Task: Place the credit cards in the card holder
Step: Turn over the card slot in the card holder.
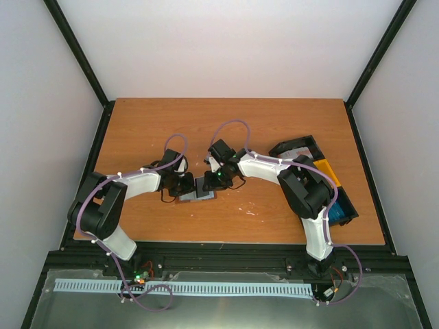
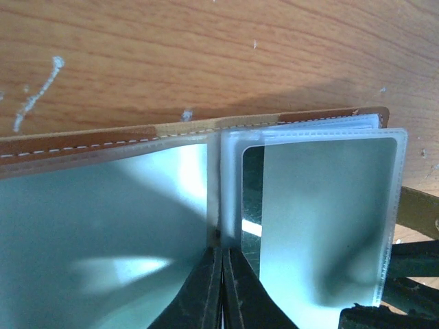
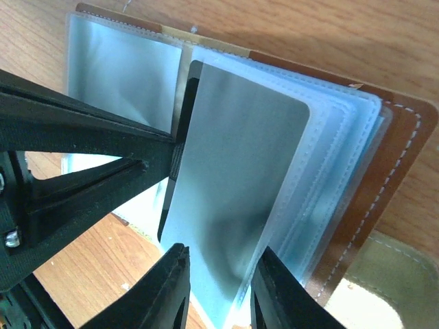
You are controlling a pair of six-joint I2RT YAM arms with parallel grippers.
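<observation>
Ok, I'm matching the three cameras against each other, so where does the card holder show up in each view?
Top external: card holder small, near the picture's centre, just right of the left gripper.
Left wrist: card holder open, filling the lower frame, brown edge on top.
Right wrist: card holder open, sleeves at centre, brown cover at right.
Shared landmark: the left gripper, shut on the fold.
</observation>
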